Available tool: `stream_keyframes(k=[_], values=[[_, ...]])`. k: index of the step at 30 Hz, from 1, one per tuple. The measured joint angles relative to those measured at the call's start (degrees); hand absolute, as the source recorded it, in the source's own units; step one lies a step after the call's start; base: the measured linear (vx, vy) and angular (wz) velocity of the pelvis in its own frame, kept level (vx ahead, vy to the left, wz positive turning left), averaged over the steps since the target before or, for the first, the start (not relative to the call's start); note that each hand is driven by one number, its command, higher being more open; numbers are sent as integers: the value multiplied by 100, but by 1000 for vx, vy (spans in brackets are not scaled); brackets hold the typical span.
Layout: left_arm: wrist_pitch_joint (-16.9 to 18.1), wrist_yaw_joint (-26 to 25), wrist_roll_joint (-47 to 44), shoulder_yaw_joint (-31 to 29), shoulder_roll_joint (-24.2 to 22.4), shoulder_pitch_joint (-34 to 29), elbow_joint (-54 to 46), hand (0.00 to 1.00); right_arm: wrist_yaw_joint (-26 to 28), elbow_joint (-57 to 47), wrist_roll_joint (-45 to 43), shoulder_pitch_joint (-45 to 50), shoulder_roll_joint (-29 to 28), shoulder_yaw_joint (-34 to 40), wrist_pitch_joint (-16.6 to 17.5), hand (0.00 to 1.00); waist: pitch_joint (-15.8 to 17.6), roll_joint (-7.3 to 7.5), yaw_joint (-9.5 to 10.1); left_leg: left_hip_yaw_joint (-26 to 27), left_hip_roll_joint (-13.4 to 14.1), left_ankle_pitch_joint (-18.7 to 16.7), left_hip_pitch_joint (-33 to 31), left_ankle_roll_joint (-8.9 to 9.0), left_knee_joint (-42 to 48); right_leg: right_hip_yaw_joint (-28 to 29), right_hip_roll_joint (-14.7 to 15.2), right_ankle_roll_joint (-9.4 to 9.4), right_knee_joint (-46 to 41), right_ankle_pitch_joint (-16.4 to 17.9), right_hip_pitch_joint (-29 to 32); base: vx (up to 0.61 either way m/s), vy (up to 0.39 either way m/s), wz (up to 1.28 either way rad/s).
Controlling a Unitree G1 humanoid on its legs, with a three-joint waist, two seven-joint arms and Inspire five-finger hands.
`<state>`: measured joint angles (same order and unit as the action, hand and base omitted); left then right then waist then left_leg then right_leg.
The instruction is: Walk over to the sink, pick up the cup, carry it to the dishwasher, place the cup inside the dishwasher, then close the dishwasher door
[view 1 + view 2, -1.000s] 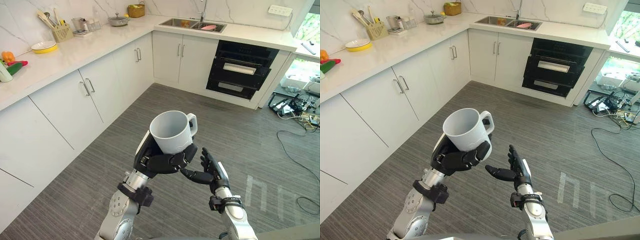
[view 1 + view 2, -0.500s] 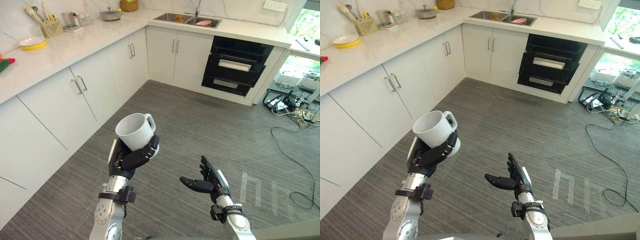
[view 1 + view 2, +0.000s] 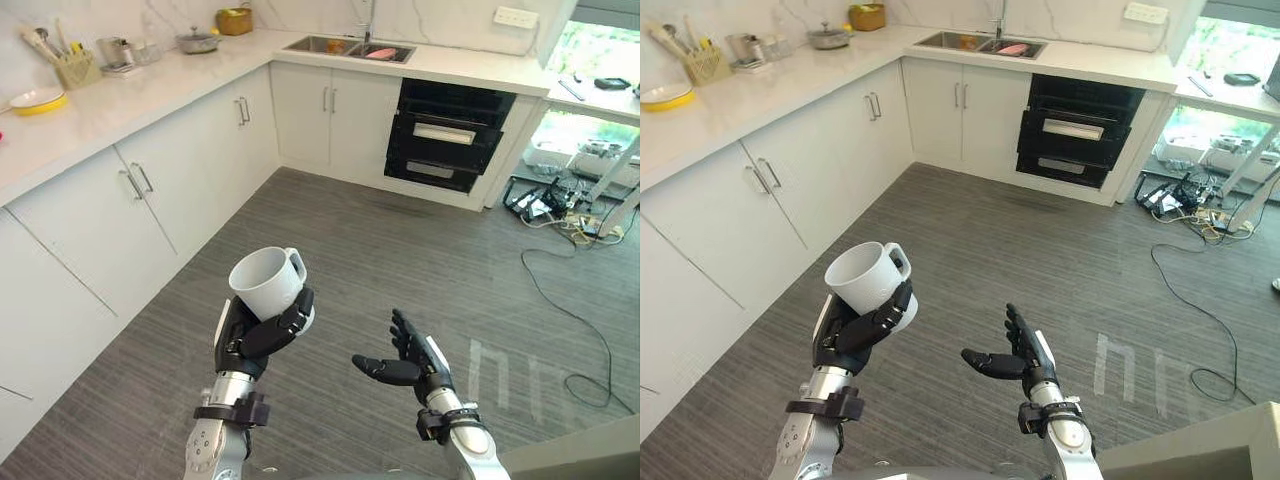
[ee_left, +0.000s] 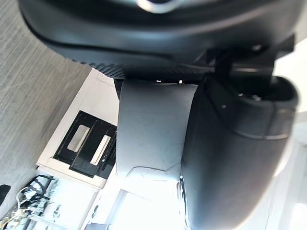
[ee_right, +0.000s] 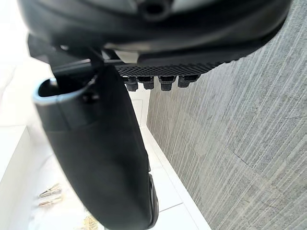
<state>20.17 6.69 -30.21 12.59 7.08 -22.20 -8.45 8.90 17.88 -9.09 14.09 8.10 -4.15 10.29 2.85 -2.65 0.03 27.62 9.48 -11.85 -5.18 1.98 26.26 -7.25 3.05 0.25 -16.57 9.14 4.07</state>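
2 hands show over the floor, both well apart from the sink.

1. Left hand (image 3: 262,335): closed round the cup (image 3: 265,282). The thumb wraps the lower wall from the front, with the fingers behind it. In the left wrist view the cup's white wall (image 4: 153,129) sits between the thumb and the finger row.
2. Cup: white and empty. Its mouth is tilted up toward the head camera and its handle is turned toward the sink side. It is held in the air above the floor (image 3: 420,250), far short of the sink.
3. Right hand (image 3: 410,362): open and holding nothing. Fingers are relaxed and near straight, the thumb points toward the left hand, and there is a clear gap to the cup. The right wrist view shows its thumb (image 5: 96,158) against the white cabinets.
4. Sink (image 3: 345,46): set in the white counter (image 3: 150,90) at the far wall, with a tap (image 3: 371,15) behind it. A pink item (image 3: 380,53) lies in the basin.
5. Dishwasher (image 3: 445,135): black front, under the counter just to the right of the sink. Door position cannot be judged.
6. Left of the sink on the counter, running outward: a basket (image 3: 236,20), a lidded pot (image 3: 196,41), a utensil holder (image 3: 74,68) and a yellow plate (image 3: 38,99).
7. White cabinets (image 3: 215,140) run under the counter, left of the sink.
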Motion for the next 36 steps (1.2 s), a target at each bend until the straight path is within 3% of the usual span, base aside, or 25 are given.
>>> stream_keyframes(k=[1, 2, 4, 6, 8, 9, 11, 12, 13, 15, 16, 17, 20, 22, 23, 25, 26, 27, 28, 29, 30, 32, 33, 34, 36], values=[[-1, 2, 0, -1, -5, 0, -1, 0, 0, -9, 0, 0, -3, -10, 0, 100, -1, -7, 4, -33, 5, 8, -26, 18, 45, 11, -2, -21, 5, 9, -13, 53, -74, -22], [-1, 6, -2, -11, -54, -4, 7, 0, 3, -66, 1, -13, 43, -36, 0, 100, 49, 12, 32, -306, -114, -78, -170, 298, -50, 96, 28, -71, 90, -27, -33, 60, -44, -19], [-1, 39, -2, 25, -97, -30, 6, 0, -1, -133, 2, -20, 128, -44, -2, 100, 51, 18, 46, -829, -469, 90, -169, 261, -969, 198, 185, -59, 161, 13, -129, 56, 10, -20], [13, 79, -10, 24, -139, -96, 0, 0, 3, -198, 3, -15, 175, -104, -3, 100, 44, 6, 57, -993, -546, 412, -128, 247, -1210, 252, 219, 15, 199, 79, -237, 123, 63, -17], [14, 93, -22, 17, -147, -142, 0, 0, 44, -252, 23, -33, 239, -247, -3, 100, 25, -14, 116, -968, -569, 576, -41, -127, -1091, 373, 224, 182, -39, 350, -181, 155, 85, -27], [13, 91, -25, 15, -140, -145, 0, 0, 56, -252, 24, -35, 255, -271, -5, 100, 24, -9, 123, -955, -578, 528, -42, -177, -1038, 383, 238, 199, -79, 392, -180, 192, 93, -17], [12, 77, -28, 18, -71, -142, -11, 0, 195, -243, 21, -12, 290, -404, -28, 100, -58, 138, 125, -932, -765, 186, -39, -364, -854, 385, 437, 311, -544, 702, -77, 232, 84, 1], [14, 76, -34, 3, -58, -111, -48, 0, 274, -233, 19, -33, 261, -430, -31, 100, -55, 249, 144, -894, -885, 14, -25, -450, -746, 219, 670, 352, -1529, 926, 248, 213, 35, 4], [13, 74, -37, -2, -50, -111, -50, 0, 311, -228, 19, -32, 258, -444, -32, 100, -50, 277, 157, -869, -915, -67, -2, -532, -633, 92, 799, 359, -2042, 936, 444, 366, 47, -11], [10, 69, -23, -40, -14, -197, -88, 0, 425, 29, 17, -41, 208, -526, -30, 100, -13, 367, 267, -734, -982, -495, 408, -479, -258, -124, 1231, 524, -3406, 784, 722, 331, 32, -26], [7, 68, -23, -57, -18, -201, -89, 0, 449, 132, 18, -47, 172, -526, -29, 100, -16, 379, 290, -736, -1002, -540, 542, -503, -272, -175, 1296, 474, -3577, 705, 698, 333, 1, -14], [5, 67, -24, -86, -39, -201, -112, 0, 468, 306, 21, -54, 124, -524, -29, 100, -7, 360, 292, -820, -995, -556, 798, -520, -421, -334, 1366, 267, -3821, 471, 657, 323, -11, 1], [37, 59, -32, -126, -40, -116, -350, 0, 600, 369, 23, -79, 89, -516, -9, 100, 43, 239, 326, -1125, -751, -568, 1092, -498, -768, -728, 1065, 150, -3396, 1062, 818, 281, -80, -11], [37, 0, -31, -101, 0, 125, -345, 0, 685, 267, 21, -164, 116, -465, 2, 100, 179, 14, 311, -1371, -382, -564, 1369, -489, -1033, -888, 620, 203, -2301, 1000, 1284, 225, -133, -26], [38, -18, -28, -79, 30, 198, -312, 0, 685, 200, 20, -155, 127, -464, 6, 100, 197, -13, 275, -1440, -327, -563, 1400, -488, -1037, -835, 584, 292, -1965, 868, 1419, 213, -162, 4], [42, -35, -23, 28, 133, 497, 74, 0, 684, 91, 22, -150, 190, -456, 76, 100, 207, 17, 85, -1685, -278, -602, 1526, -413, -932, -360, 629, 522, -207, -284, 1651, 307, -272, 34], [48, -35, -18, 33, 137, 530, 177, 0, 684, 90, 22, -151, 198, -457, 96, 100, 220, 26, 43, -1715, -250, -665, 1571, -303, -832, -268, 659, 601, 229, -599, 1605, 427, -389, 43], [55, -34, -5, 66, 151, 515, 288, 0, 686, 90, 22, -136, 193, -460, 131, 100, 252, 116, 11, -1773, -183, -863, 1708, -16, -570, -91, 708, 688, 660, -1067, 1493, 462, -430, 40], [77, -37, 3, 180, 111, 527, 480, 0, 681, 111, 23, -142, 216, -398, 126, 100, 327, -28, 20, -1811, 17, -1074, 1770, -17, -231, -72, 611, 734, 218, -1510, 1480, 385, -362, 43], [76, -39, 23, 242, 93, 524, 538, 0, 664, 114, 19, -144, 239, -364, 123, 100, 349, -66, 33, -1814, 99, -1080, 1735, -21, 12, -70, 588, 703, -139, -1490, 1565, 382, -369, 51], [76, -46, 98, 366, 74, 524, 611, 0, 631, 108, 18, -151, 295, -346, 115, 100, 349, -125, 25, -1818, 305, -1059, 1540, -24, 567, -156, 561, 389, -782, -1276, 1735, 377, -357, 48], [43, -49, 98, 511, -18, 514, 631, 0, 611, 115, 15, -269, 449, -346, 18, 100, 383, -316, 62, -1818, 719, -762, 1246, -81, 1486, -365, 481, 175, -1465, -643, 1765, 369, -342, 32], [-34, -48, 102, 528, -66, 508, 633, 0, 590, 117, 18, -278, 465, -331, -46, 100, 398, -384, 52, -1753, 965, -114, 1058, -157, 2032, -456, 372, 136, -1520, -394, 1554, 360, -321, 18], [-84, -35, 98, 510, -82, 465, 630, 0, 594, 108, 19, -197, 440, -322, -55, 100, 411, -423, 53, -1716, 1205, 846, 837, -182, 2494, -514, 260, 92, -1194, -331, 1148, 442, -311, 13], [-93, 19, 92, 474, -180, 405, 604, 0, 613, 62, 17, -87, 432, -285, -53, 100, 400, -435, 70, -1600, 1213, 411, 456, -8, 2900, -538, 172, -14, -645, -395, 703, 377, -167, 2]])
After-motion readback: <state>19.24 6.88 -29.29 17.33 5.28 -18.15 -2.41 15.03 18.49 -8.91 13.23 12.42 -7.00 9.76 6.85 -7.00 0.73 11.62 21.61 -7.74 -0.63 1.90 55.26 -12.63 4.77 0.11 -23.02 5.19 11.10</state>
